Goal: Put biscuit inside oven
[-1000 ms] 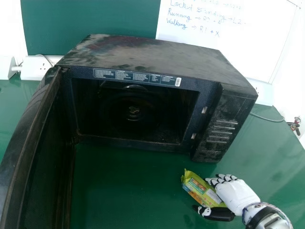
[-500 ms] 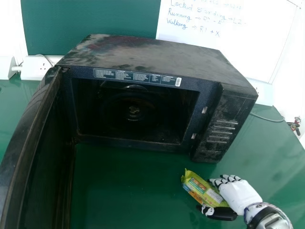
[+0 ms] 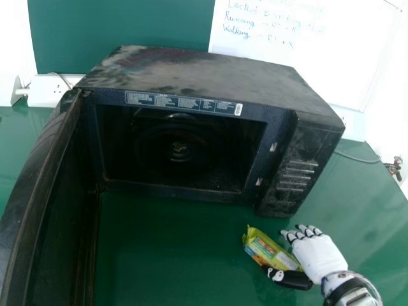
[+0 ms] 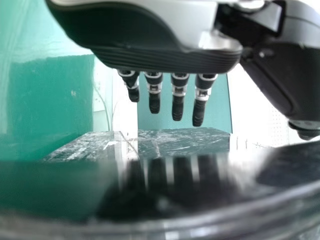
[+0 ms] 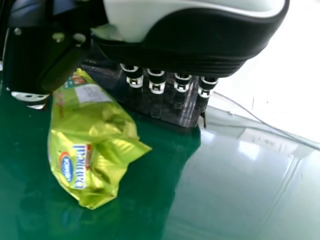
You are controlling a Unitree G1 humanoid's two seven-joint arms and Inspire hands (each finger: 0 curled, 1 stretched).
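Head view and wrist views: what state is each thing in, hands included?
Oven: upright on the table
Oven door: wide open
Biscuit packet: lying on the table, outside the oven
Right hand: open, at the packet, not gripping it
Left hand: open, fingers straight

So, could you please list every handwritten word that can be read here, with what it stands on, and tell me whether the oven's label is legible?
White board, top line: cut off and too blurred to read.
White board: "Locked", the rest blurred.
White board: "Running", the rest blurred.
White board: "Walking", the rest blurred.
Label on the oven: too small to read.
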